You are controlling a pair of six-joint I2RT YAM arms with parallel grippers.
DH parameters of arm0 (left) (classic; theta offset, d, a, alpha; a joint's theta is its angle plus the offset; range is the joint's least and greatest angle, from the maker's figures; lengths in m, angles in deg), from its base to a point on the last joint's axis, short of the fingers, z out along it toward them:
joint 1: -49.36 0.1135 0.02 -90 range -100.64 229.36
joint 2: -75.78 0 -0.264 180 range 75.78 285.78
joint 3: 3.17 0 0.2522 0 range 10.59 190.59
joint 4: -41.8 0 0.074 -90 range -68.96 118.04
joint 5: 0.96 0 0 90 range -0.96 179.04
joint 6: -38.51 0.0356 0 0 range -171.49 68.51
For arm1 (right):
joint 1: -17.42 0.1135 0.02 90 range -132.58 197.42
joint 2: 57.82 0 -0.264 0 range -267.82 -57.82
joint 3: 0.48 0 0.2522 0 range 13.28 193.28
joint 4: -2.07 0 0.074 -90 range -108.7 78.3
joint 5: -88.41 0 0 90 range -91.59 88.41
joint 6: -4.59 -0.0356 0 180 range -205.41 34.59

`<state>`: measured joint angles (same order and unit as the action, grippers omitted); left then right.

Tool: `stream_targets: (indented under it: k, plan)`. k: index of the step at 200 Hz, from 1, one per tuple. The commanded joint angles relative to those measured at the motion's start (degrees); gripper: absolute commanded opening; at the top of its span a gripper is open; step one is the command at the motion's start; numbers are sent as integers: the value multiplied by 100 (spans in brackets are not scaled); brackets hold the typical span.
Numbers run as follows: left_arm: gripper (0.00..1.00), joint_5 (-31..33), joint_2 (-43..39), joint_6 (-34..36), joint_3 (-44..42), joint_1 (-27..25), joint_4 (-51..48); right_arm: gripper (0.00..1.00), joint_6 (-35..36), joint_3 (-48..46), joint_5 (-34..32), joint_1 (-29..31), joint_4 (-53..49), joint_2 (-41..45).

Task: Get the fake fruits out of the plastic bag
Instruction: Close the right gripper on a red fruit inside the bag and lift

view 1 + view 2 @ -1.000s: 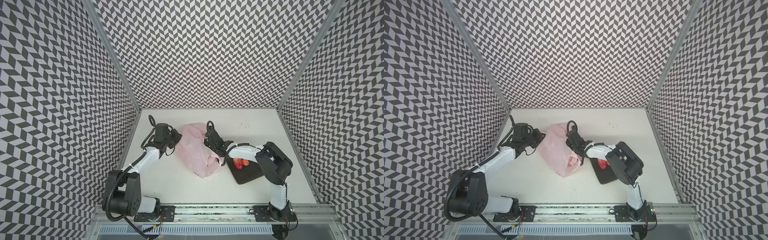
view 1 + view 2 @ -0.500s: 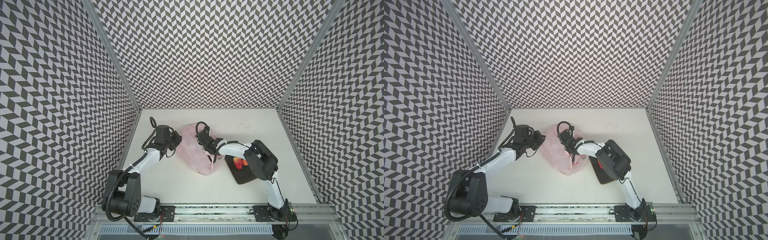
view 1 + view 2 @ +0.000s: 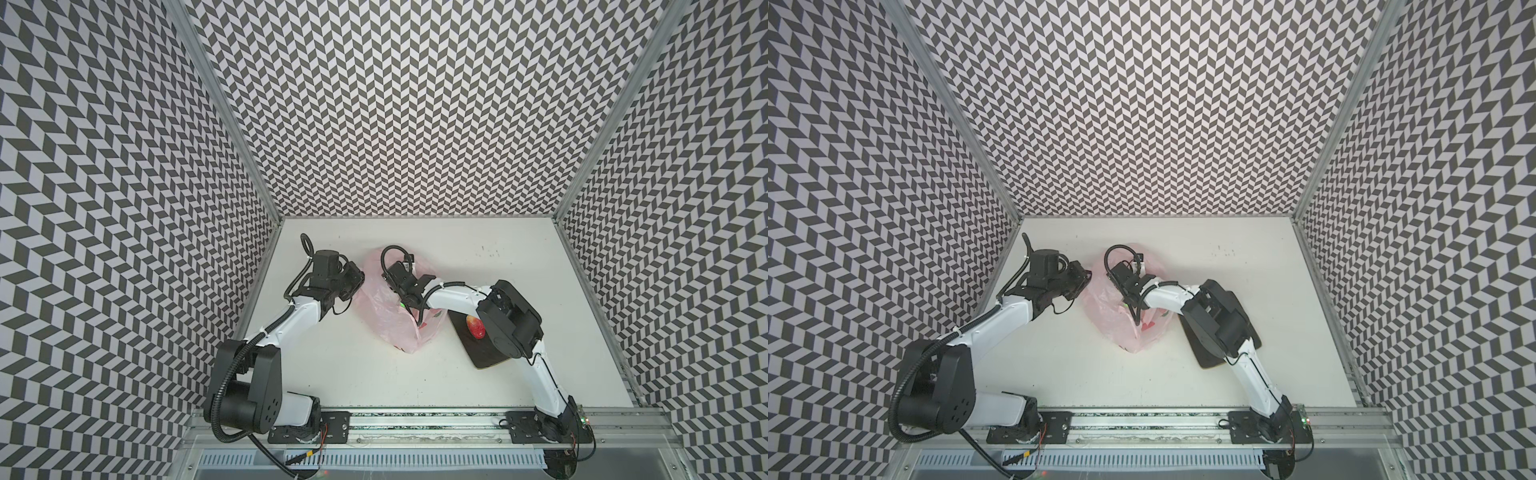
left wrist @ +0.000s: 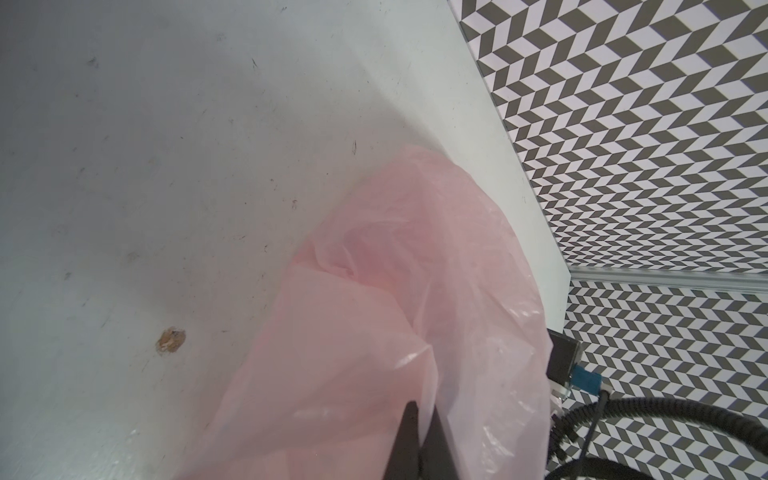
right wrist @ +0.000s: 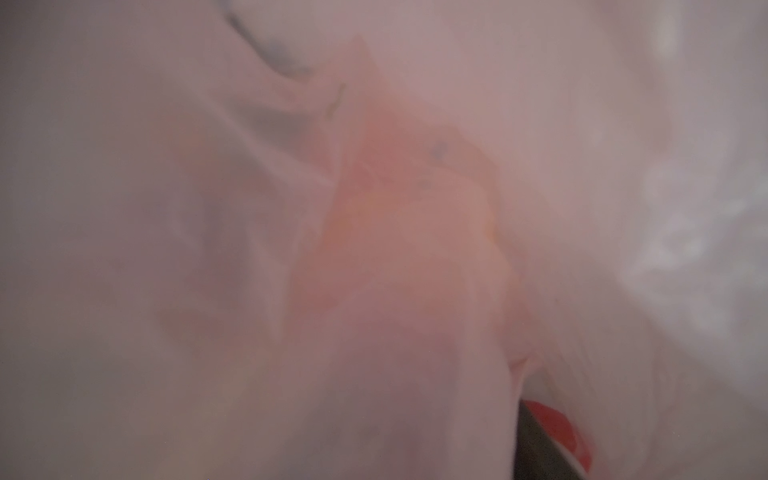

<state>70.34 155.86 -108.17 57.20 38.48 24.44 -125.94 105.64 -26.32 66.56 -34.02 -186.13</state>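
My left gripper (image 4: 422,419) pinches a fold of the pink plastic bag (image 3: 386,328), which lies on the table (image 3: 353,374). My right gripper (image 3: 409,303) is inside the bag, and I cannot tell how wide it stands. One red fruit (image 3: 476,327) lies on the dark board (image 3: 486,359) beside it.

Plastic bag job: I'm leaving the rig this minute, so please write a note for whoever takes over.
Left tool: shut, pinching an edge of the plastic bag.
Right tool: inside the bag; open or shut cannot be told. Its wrist view shows pink film and something red beside one finger.
Done: at least one fake fruit lies on the dark board, partly behind the right arm.
Left: take out whatever remains in the bag; the count is hidden.
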Motion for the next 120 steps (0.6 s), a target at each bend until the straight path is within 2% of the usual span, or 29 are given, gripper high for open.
stream_targets:
  k: [1, 39, 120]
  plan:
    - [0, 63, -58, -68, -66, -21, 201, 45, 57, -31, -51, 74, 23, 91]
    - [0, 84, 49, -82, -58, 87, 293, 37, 227, -303, 196, 82, 306, 690]
    - [0, -28, 438, 158, 257, 447, 304, 37, 357, -1224, 1016, 79, 515, 2138]
